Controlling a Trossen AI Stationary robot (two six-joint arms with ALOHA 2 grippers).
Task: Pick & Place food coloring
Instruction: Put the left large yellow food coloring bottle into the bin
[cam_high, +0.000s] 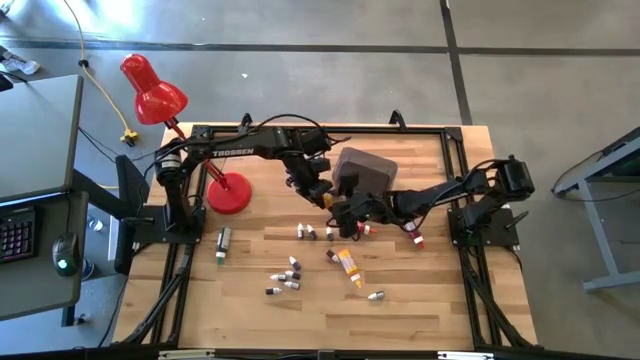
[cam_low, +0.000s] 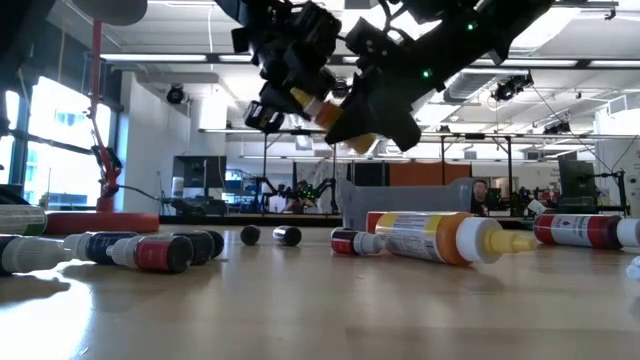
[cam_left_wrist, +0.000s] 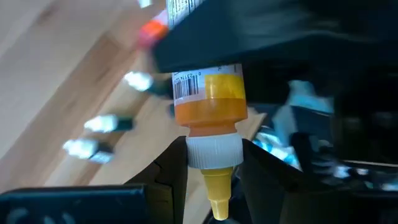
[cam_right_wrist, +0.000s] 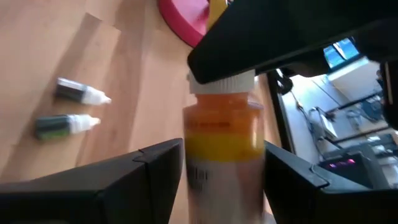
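One orange bottle (cam_left_wrist: 208, 102) hangs in the air above the middle of the bench (cam_high: 420, 300), just in front of the grey tub (cam_high: 365, 168), with both arms on it at once. The left gripper (cam_left_wrist: 214, 165) has its fingers closed on the white cap end, its yellow tip pointing back between them. The right gripper (cam_right_wrist: 221, 168) has its fingers set to either side of the bottle's body; whether they press on it I cannot tell, since the contact is hidden. From above, the two grippers cover the bottle almost wholly. Lying on the bench I count one long yellow-and-orange bottle (cam_high: 347, 264), two red bottles (cam_high: 414, 236) near the right arm, one green bottle (cam_high: 222, 242) off to the left, and roughly ten tiny dark-and-white bottles (cam_high: 287, 278) in loose clusters; some are too small to separate surely. One red lamp (cam_high: 155, 95) stands at the bench's left rear.
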